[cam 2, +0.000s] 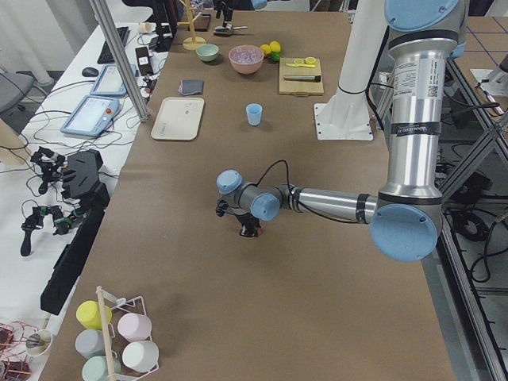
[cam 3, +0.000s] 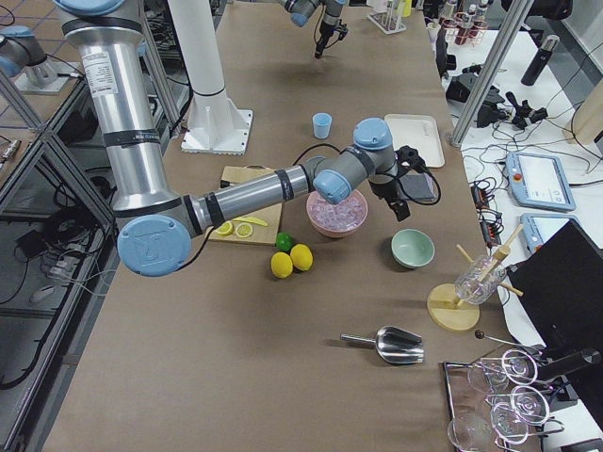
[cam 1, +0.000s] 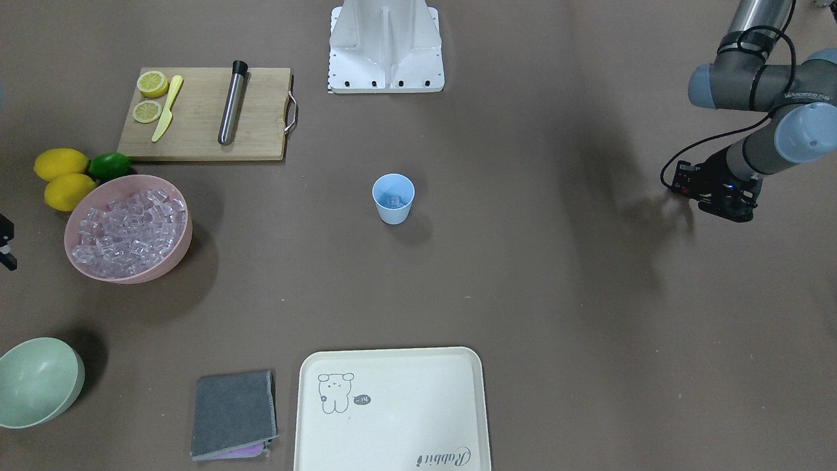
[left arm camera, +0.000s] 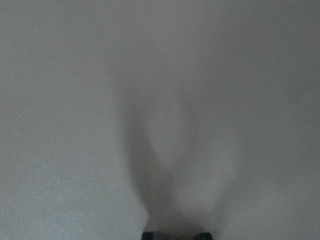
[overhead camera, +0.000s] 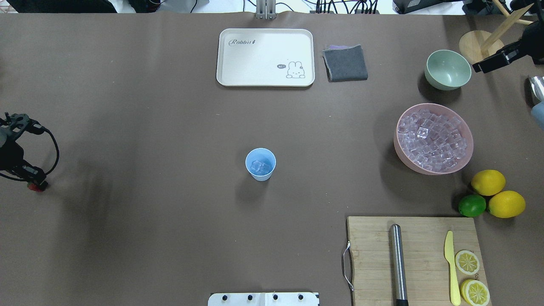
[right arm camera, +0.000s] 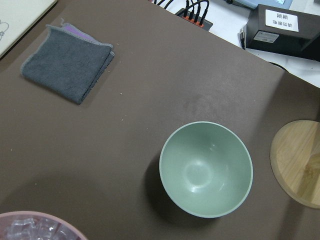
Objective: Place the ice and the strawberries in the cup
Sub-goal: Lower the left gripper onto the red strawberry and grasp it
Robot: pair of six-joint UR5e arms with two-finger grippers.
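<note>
Cup [overhead camera: 260, 177] stands upright near mid-desk [overhead camera: 170, 127], well apart from everything else. A few clear cubes of ice [overhead camera: 261, 167] lie in its bottom. The main stock of ice fills the pink bowl [overhead camera: 399, 146], off on the robot's right.

Left pincer [overhead camera: 34, 182] is far out at the desk's left end, low to the surface and well away from the cup. There is a small red thing right at its tips, most likely the strawberry [overhead camera: 37, 186]. It is too small to make out a green cap. I cannot tell if the jaws are clamped on it or only straddling it, and the left wrist view gives just blurred desk and shadow.

Right pincer [cam 3: 402, 201] hangs above the gap between the pink bowl and the pale green bowl [right arm camera: 206, 168], which is empty. Its jaws are not legible in any view, so I cannot tell their state.

Judgement: the ice step looks begun, possibly finished, and the strawberry step is in hand. The next move calls for a sure hold on the berry. After that comes a lift clear of the desk, a long carry inward to a spot over the cup's mouth, and a low release so the light cup isn't knocked.
</note>
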